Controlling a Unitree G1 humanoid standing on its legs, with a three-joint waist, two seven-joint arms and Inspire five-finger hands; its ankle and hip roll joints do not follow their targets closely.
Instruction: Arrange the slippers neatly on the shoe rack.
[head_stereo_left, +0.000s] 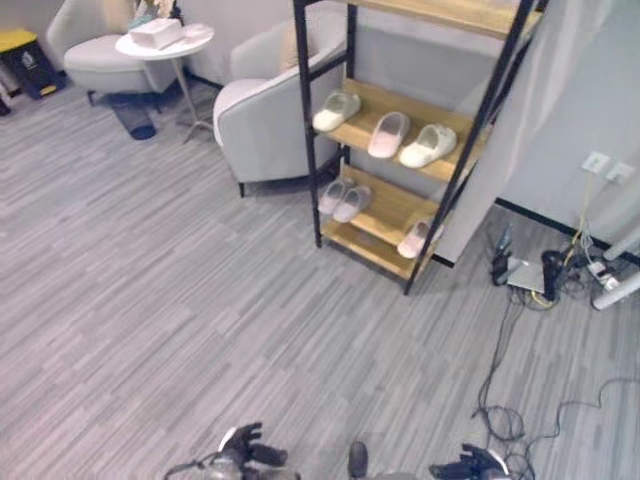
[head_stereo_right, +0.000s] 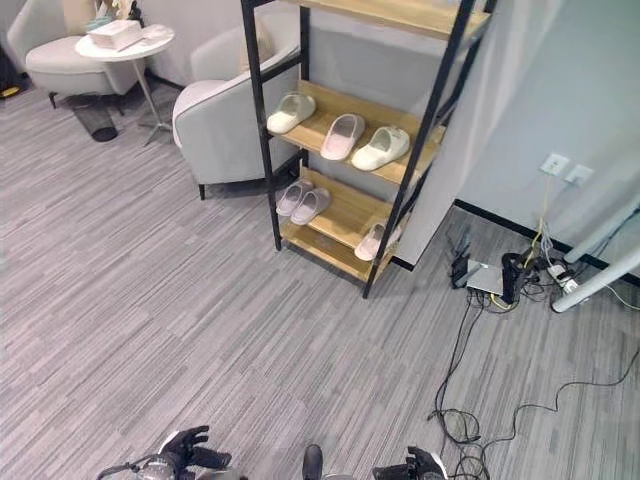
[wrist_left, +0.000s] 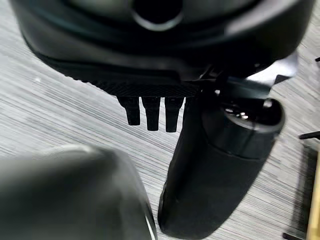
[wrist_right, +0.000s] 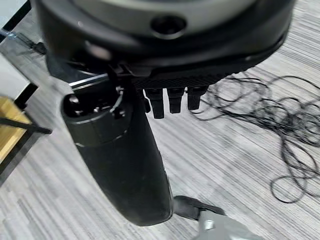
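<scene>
The shoe rack (head_stereo_left: 333, 63) has a black frame and wooden shelves and stands far ahead against the wall. Its middle shelf carries a pale green slipper (head_stereo_left: 336, 110), a pink slipper (head_stereo_left: 388, 134) and a cream slipper (head_stereo_left: 428, 145). Lower down lie a pinkish-grey pair (head_stereo_left: 344, 200) and a single pink slipper (head_stereo_left: 415, 240) at the right end. My left hand (head_stereo_left: 245, 447) and right hand (head_stereo_left: 475, 465) hang low at the near edge, far from the rack. Both are open and hold nothing; the fingers (wrist_left: 150, 112) and the fingers (wrist_right: 172, 100) point at bare floor.
A light grey armchair (head_stereo_left: 265, 110) stands just left of the rack. Further left are a round white side table (head_stereo_left: 165, 45) and a second chair (head_stereo_left: 95, 50). Loose cables (head_stereo_left: 520, 400) and a power strip (head_stereo_left: 525, 272) lie on the floor to the right.
</scene>
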